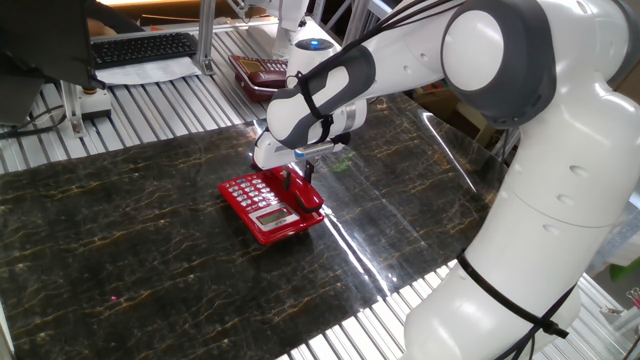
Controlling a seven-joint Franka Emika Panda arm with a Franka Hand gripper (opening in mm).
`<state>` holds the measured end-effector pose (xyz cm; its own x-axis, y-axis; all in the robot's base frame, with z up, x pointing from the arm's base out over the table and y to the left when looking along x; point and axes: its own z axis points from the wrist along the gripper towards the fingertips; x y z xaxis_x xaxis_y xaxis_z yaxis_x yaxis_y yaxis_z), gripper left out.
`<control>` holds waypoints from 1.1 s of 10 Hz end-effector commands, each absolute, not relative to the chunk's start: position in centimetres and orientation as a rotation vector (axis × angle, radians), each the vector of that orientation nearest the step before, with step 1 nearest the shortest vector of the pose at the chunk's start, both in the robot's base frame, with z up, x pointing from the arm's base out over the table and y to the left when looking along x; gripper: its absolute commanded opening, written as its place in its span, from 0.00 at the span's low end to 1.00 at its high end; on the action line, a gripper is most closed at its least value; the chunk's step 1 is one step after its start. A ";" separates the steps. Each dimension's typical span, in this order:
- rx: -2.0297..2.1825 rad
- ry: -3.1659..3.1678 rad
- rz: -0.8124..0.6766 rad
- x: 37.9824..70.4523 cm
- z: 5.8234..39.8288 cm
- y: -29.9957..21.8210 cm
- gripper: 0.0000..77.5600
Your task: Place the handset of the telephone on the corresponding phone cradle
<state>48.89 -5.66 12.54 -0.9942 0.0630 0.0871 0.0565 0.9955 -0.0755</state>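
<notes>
1. Dark marble-look mat on a slatted metal table [60, 150], lab clutter behind it. The telephone [262, 207] sits about mid-mat, keypad and little grey display facing up.

2. The handset [305, 192] lies along the phone's right side, on or right over the phone cradle [312, 210]. I can't tell from here whether it's fully seated.

3. The gripper [298, 176] is right down on the handset, dark fingers at its upper part. They look clenched around it, but the wrist blocks the gap, so honestly I can't tell whether it's grasping or has let go.

4. What could go wrong, my guess: if the handset is slightly skewed, releasing could let it rock and slide off the outer edge onto the mat. If the fingers drag while lifting, they could tug the handset back out or shove the light phone sideways. The cord isn't visible, so a snag is possible too.

5. Around it: a darker maroon phone [262, 70] at the back, a black keyboard [145, 46] far left, something small and green [343, 162] just behind the gripper. Nothing is really blocking the way.
</notes>
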 end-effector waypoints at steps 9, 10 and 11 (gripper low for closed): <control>-0.067 -3.051 0.115 48.3 12.8 -5.3 0.01; -0.067 -3.051 0.116 48.3 12.8 -5.3 0.01; -0.069 -3.051 0.117 48.1 12.8 -5.2 0.01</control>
<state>48.89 -5.66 12.54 -0.9942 0.0631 0.0871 0.0565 0.9955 -0.0755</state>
